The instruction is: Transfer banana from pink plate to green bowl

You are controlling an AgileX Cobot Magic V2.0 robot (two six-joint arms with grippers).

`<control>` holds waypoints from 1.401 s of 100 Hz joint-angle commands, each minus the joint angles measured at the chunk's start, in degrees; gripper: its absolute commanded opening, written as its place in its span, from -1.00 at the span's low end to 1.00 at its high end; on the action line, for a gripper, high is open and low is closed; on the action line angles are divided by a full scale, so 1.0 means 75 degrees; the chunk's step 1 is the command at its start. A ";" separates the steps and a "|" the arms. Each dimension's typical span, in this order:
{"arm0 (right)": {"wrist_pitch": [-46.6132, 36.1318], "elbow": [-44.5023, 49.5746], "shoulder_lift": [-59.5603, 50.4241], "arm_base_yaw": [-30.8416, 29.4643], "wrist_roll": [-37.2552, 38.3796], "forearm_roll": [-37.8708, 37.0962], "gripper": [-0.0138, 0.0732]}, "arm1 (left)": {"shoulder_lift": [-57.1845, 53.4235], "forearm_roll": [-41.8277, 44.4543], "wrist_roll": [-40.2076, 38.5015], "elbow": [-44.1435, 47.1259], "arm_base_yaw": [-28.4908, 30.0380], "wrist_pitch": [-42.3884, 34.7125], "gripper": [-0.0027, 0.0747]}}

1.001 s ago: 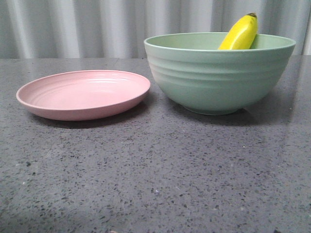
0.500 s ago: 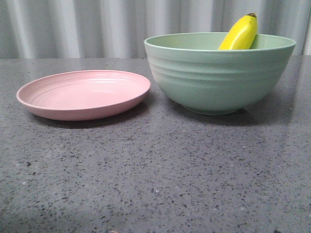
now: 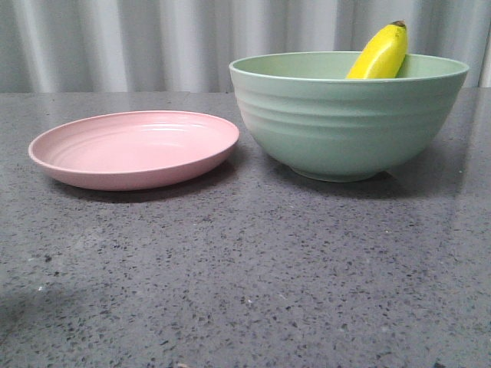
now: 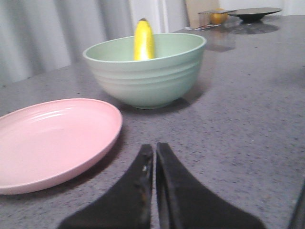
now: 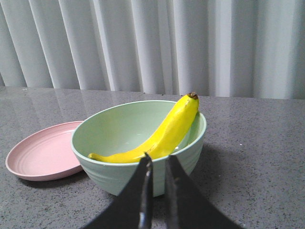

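Note:
The yellow banana (image 3: 380,54) leans inside the green bowl (image 3: 345,130), and its dark tip pokes above the far rim. In the right wrist view the banana (image 5: 167,136) runs from the floor of the bowl (image 5: 109,176) up to the rim. The pink plate (image 3: 130,149) stands empty, left of the bowl. Neither gripper shows in the front view. My left gripper (image 4: 155,147) is shut and empty, low over the table near the plate (image 4: 47,138). My right gripper (image 5: 157,158) is back from the bowl, its jaws a thin gap apart with nothing between them.
The grey speckled table (image 3: 245,268) runs back to a pale curtain (image 3: 153,46). In the left wrist view a dark dish (image 4: 252,13) and a small orange-yellow fruit (image 4: 218,16) sit far beyond the bowl (image 4: 143,81).
The whole front view has slid a few pixels to the right. Banana, bowl and plate keep their places relative to each other.

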 commanded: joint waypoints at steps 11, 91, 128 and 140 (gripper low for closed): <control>-0.0542 -0.0197 0.0063 -0.0030 -0.0039 -0.0056 -0.73 | 0.0038 -0.0067 -0.0050 0.0393 0.1333 -0.2442 -0.98; -0.0542 -0.0197 0.0063 -0.0030 -0.0039 -0.0056 -0.73 | -0.2854 -0.0079 -0.0050 0.0426 0.5457 -0.0086 -0.98; -0.0542 -0.0197 0.0063 -0.0030 -0.0039 -0.0056 -0.73 | -0.4121 -0.0079 -0.0050 0.0439 0.6009 0.2916 -0.98; -0.0542 -0.0197 0.0063 -0.0030 -0.0039 -0.0056 -0.73 | -0.4102 -0.0079 -0.0050 0.0439 0.6061 0.3670 -0.98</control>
